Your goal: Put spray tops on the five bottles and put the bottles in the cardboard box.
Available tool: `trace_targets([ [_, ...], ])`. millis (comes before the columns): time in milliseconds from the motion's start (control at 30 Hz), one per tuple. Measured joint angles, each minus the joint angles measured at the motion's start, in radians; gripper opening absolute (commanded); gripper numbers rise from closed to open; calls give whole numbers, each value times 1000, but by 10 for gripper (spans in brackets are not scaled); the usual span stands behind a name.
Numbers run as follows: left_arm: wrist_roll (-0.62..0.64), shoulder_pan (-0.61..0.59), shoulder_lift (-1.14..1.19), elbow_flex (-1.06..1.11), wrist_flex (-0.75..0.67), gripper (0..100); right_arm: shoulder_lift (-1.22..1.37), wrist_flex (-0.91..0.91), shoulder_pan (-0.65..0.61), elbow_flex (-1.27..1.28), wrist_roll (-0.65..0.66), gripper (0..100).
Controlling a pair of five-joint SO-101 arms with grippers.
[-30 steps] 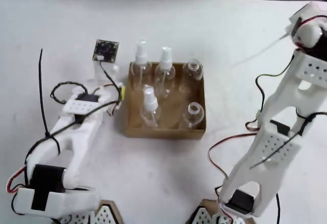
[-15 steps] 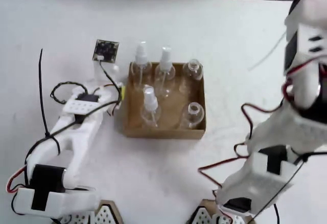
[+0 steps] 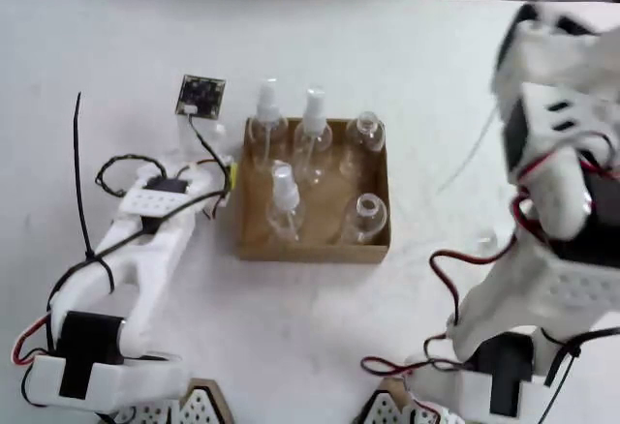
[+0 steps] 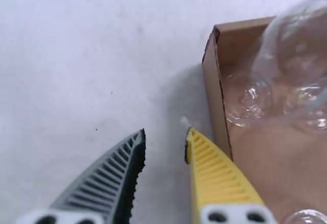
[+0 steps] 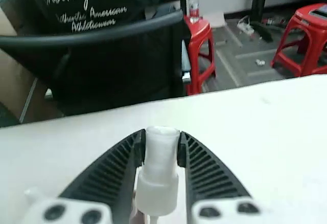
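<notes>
The cardboard box [image 3: 254, 246] stands mid-table and holds five clear bottles. Three wear white spray tops [image 3: 266, 103], [image 3: 314, 106], [image 3: 283, 186]. Two are bare-necked [image 3: 365, 136], [image 3: 366, 213]. My left gripper [image 4: 163, 137] rests open on the table beside the box's left wall [image 4: 213, 88], its grey and yellow fingers empty. Clear bottles [image 4: 286, 50] show inside the box. My right gripper [image 5: 161, 142] is shut on a white spray top [image 5: 158, 175], held high above the table. The right arm [image 3: 552, 114] rises at the right, with the top's thin tube [image 3: 467, 158] hanging from it.
A small black circuit board [image 3: 201, 95] with a cable is mounted on the left arm's gripper. Red and black wires [image 3: 446, 269] loop at the right arm's base. Bare white table [image 3: 426, 66] stretches behind the box. Beyond the far edge are a black chair [image 5: 102, 45] and red stools [image 5: 301, 35].
The right arm has lifted, carrying the spray top. The left arm and the bottles have stayed put.
</notes>
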Motion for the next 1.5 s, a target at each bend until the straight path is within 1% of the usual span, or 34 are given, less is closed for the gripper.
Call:
trace_targets([
  [133, 0, 0, 0, 0, 0, 124, -68, -77, -17, 170, 0, 16],
  [267, 0, 0, 0, 0, 0, 124, -123, -129, -17, 209, 12, 17],
  [333, 0, 0, 0, 0, 0, 124, -141, -138, -26, 212, 44, 17],
  [467, 0, 0, 0, 0, 0, 124, -149, -138, -48, 212, 132, 17],
  [567, 0, 0, 0, 0, 0, 124, -149, -138, -78, 212, 163, 17],
  [867, 0, 2, 0, 0, 0, 124, -149, -34, -189, 212, 172, 17],
  [1133, 0, 0, 0, 0, 0, 124, -157, -5, -193, 213, 172, 17],
  [1333, 0, 0, 0, 0, 0, 124, -256, 0, -199, 216, 172, 17],
  [1500, 0, 0, 0, 0, 0, 124, -359, 0, -279, 226, 172, 17],
])
